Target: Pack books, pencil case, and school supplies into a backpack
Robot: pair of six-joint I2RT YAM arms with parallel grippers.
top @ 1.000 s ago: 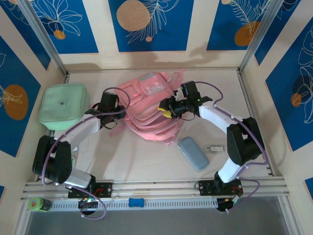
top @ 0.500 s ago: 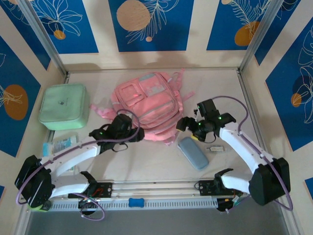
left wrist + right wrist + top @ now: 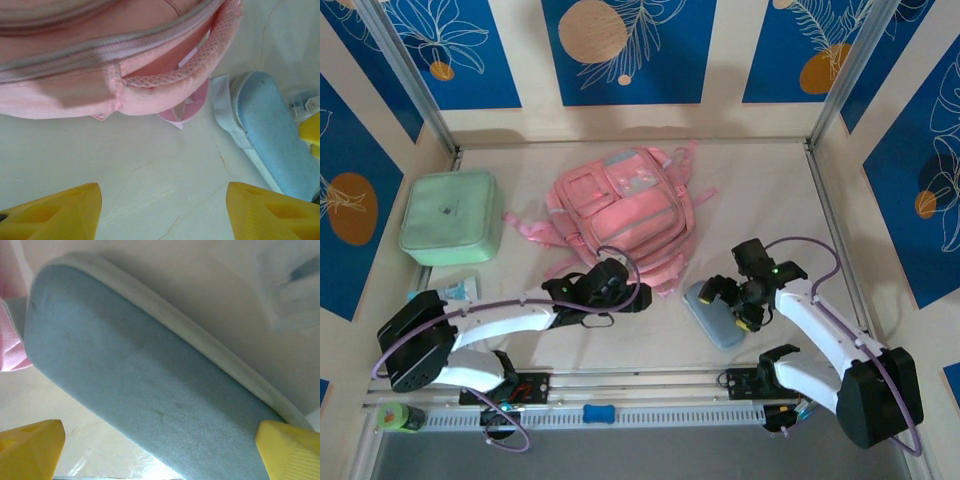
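Low in the left-wrist frame, my left gripper gapes wide over table below the backpack. Right wrist: right gripper, wide, straddles the pencil case; an off-centre pinch could let the pouch slip, I judge. Overhead, it has dropped over the case from mid-frame half a second ago.

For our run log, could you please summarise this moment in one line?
left gripper: open, over table beside backpack | right gripper: open, straddling pencil case | pencil case: on table, not yet packed
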